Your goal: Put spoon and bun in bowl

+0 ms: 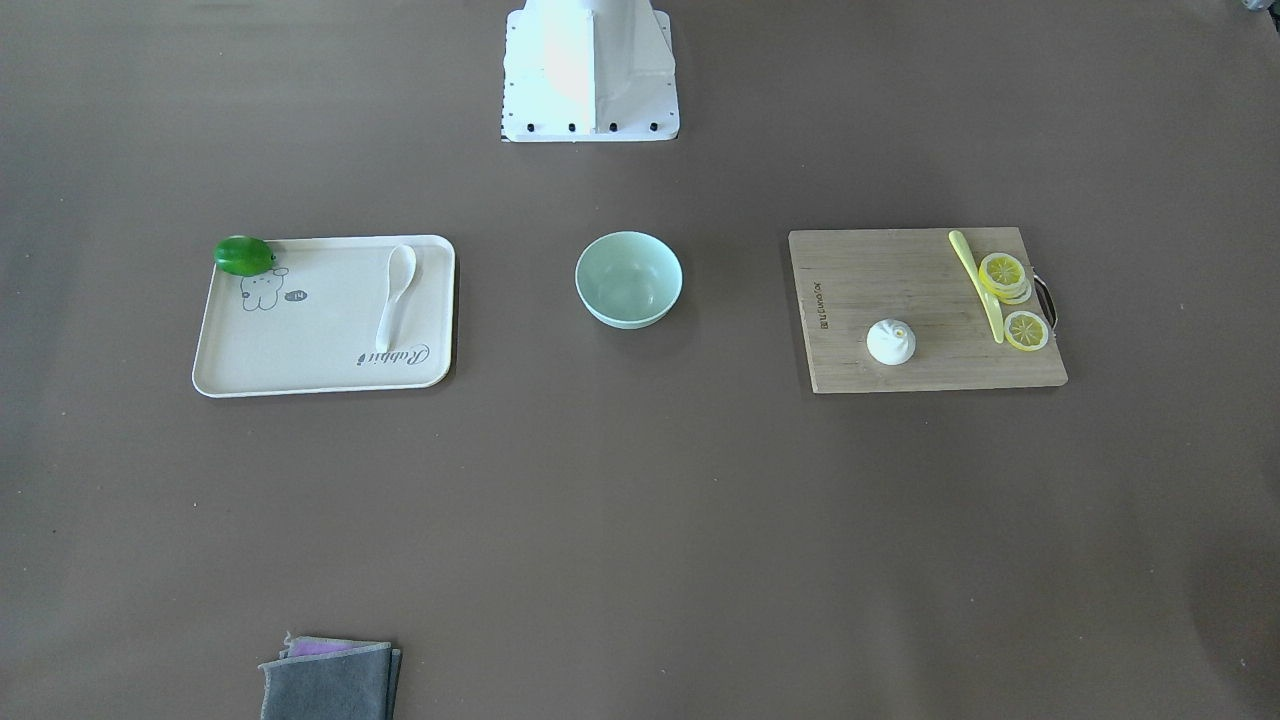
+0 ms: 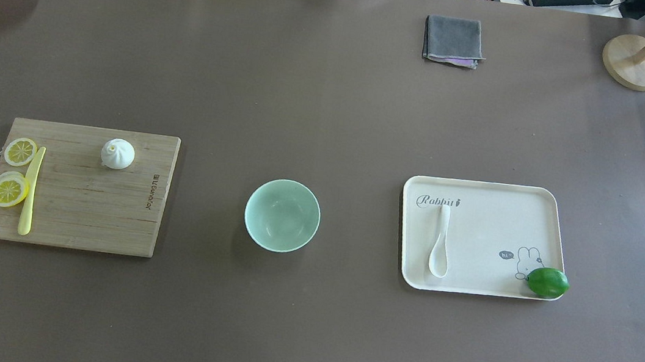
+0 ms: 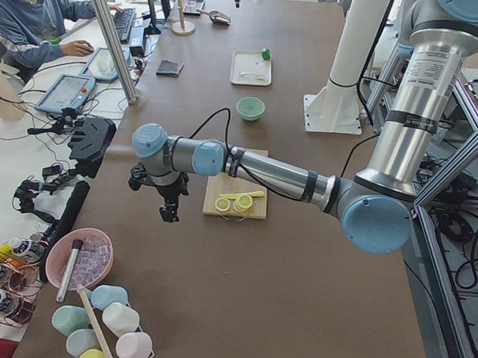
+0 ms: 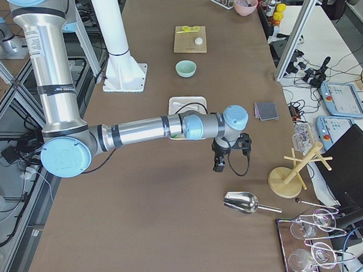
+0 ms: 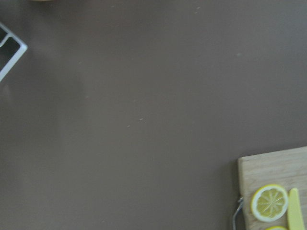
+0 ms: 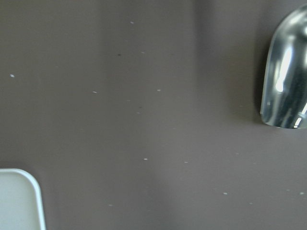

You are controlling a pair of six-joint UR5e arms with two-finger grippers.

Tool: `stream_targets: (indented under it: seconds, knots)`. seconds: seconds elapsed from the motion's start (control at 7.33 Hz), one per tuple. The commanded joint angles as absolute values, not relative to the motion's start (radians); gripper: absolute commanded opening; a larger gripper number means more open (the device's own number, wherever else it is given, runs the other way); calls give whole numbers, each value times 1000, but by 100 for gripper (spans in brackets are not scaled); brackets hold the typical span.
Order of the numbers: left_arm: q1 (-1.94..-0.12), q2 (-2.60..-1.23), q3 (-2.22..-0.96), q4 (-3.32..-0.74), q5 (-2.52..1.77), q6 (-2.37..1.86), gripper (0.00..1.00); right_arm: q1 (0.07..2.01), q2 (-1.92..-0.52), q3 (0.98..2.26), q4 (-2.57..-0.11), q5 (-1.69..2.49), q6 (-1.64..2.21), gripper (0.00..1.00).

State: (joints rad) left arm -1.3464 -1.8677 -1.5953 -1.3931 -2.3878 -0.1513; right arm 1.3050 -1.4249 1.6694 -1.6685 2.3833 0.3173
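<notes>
Spoon, bun, bowl — one of each, well apart.

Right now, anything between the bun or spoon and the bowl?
Nothing visible. Only bare table lies between the bun on the cutting board and the bowl, and between the spoon on the tray and the bowl.

The left arm is stretched out level from its elbow, and the left gripper is pointed straight down above the bench. The right arm is extended likewise, with the right gripper hung downward. Whether either gripper is parted or closed cannot be told from these side views.
</notes>
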Motion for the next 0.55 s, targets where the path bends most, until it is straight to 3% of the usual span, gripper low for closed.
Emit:
stream_targets:
  seconds: [0.0,0.41]
  knots:
    - [-1217,-1901,-1667,-1394,-2375,-404,98,1151,-1385,1787,-1669,2381,608,99]
    - [-1122,-1997,-1680,-1393,-2345,-576,98,995,-1292,1809,-1667,2332,838,99]
